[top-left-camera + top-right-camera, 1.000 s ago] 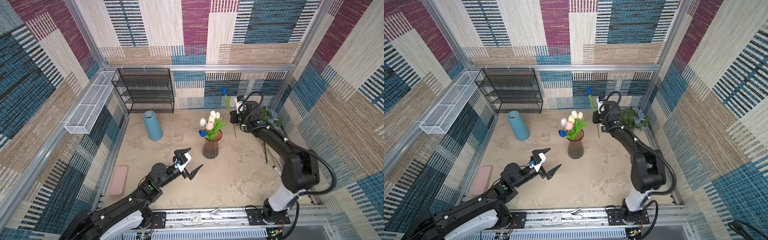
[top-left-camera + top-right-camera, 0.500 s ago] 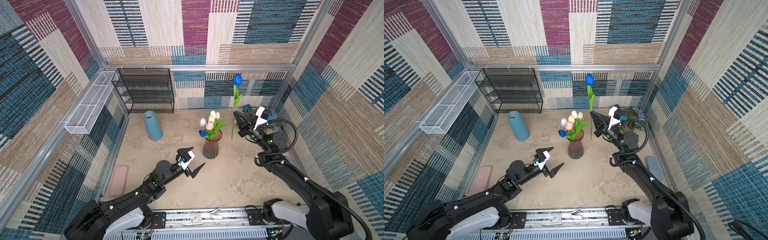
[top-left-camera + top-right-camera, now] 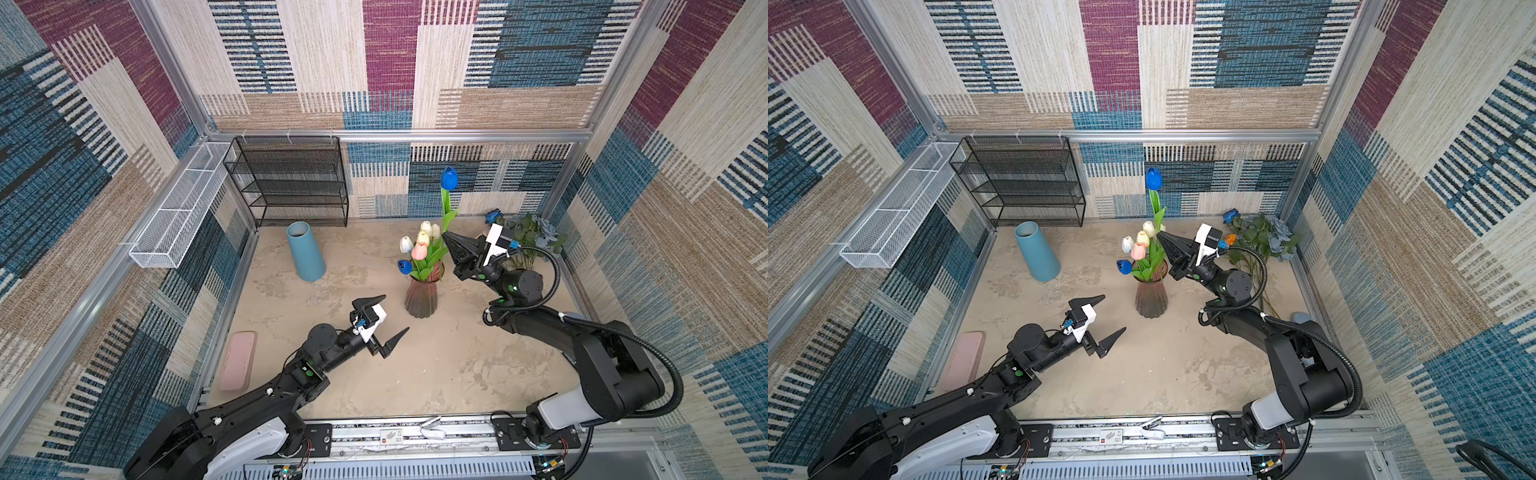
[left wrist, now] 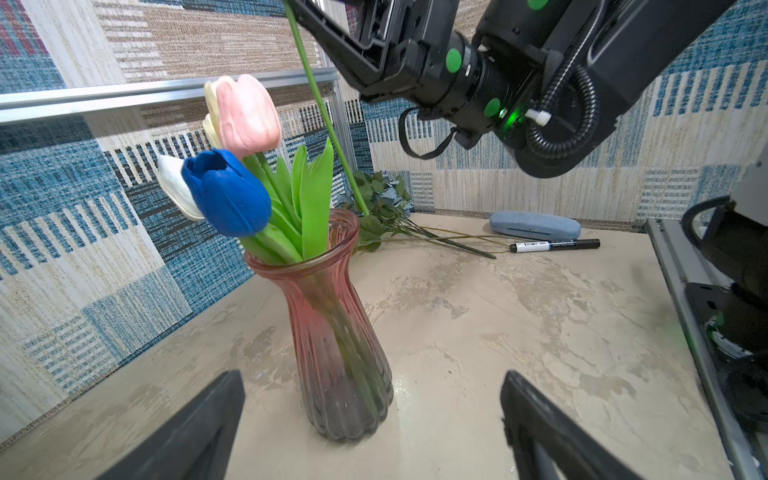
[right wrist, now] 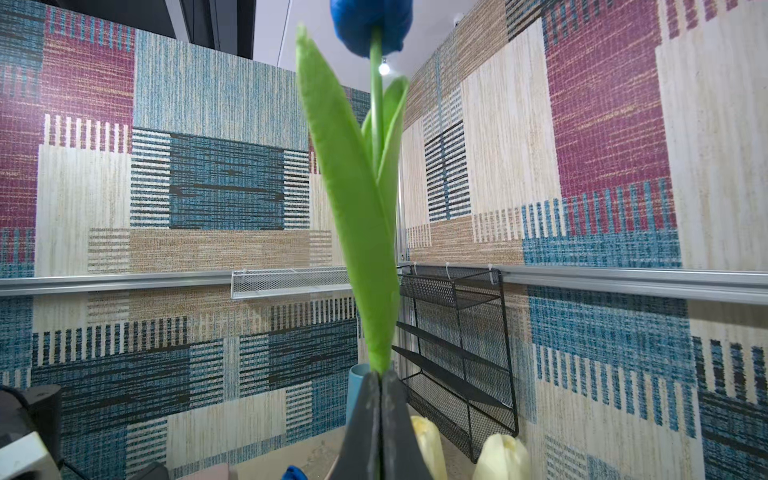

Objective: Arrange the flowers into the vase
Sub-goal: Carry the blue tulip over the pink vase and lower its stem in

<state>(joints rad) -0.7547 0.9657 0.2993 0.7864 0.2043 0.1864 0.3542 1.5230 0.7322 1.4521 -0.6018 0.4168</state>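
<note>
On the beige tabletop [image 3: 415, 374], mid-insertion: right gripper [image 3: 444, 235] was clenched on the blue tulip [image 3: 449, 178], stem tip at the pink vase [image 3: 422, 295] rim mid-table, left gripper [image 3: 395, 313] gaped empty; next prob. needs lowering straight w/o snagging.

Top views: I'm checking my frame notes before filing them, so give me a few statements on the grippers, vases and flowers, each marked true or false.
1. The right gripper is shut on the stem of a blue tulip. True.
2. The left gripper grips the pink vase. False: it is open, empty and apart from the vase.
3. The pink vase holds a pink tulip. True.
4. The blue vase lies tipped over. False: it stands upright near the black shelf.
5. Every flower is in a vase or a gripper. False: leftover flowers lie in the far right corner.
</note>
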